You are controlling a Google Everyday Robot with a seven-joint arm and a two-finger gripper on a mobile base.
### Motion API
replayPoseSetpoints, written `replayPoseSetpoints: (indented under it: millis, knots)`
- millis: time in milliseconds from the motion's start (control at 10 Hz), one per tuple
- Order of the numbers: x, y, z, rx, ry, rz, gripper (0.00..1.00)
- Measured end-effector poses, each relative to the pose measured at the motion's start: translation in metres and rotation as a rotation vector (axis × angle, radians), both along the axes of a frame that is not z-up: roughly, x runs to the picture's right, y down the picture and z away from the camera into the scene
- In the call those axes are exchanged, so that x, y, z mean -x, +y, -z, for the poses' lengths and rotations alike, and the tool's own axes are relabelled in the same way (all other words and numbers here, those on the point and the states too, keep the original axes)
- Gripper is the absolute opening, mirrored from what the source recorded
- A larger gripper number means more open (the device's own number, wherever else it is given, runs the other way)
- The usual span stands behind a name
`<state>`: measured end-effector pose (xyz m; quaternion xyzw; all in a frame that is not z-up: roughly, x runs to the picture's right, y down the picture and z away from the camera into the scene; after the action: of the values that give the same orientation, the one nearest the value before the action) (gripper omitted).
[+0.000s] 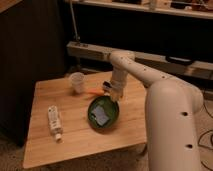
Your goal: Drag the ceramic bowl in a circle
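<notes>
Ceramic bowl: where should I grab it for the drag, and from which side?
Probably the rim at the far edge of the ceramic bowl, coming down from above. It is wide and shallow, so only the rim offers a hold, and the gripper sits right over that edge.

The bench (75, 135) is warmly, dimly lit. The hand (114, 93) is seen at the far rim of the ceramic bowl (102, 115), with the dim green bowl below it and darkness behind.
</notes>
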<state>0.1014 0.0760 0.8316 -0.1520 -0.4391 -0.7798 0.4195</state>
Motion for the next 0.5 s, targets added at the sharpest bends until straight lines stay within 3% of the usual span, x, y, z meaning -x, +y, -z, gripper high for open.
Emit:
replayPoseSetpoints:
  millis: [300, 500]
  knots:
    - [0.007, 0.038, 0.032, 0.020, -0.002, 0.020, 0.10]
    - [0.046, 0.068, 0.044, 0.034, -0.031, 0.077, 0.10]
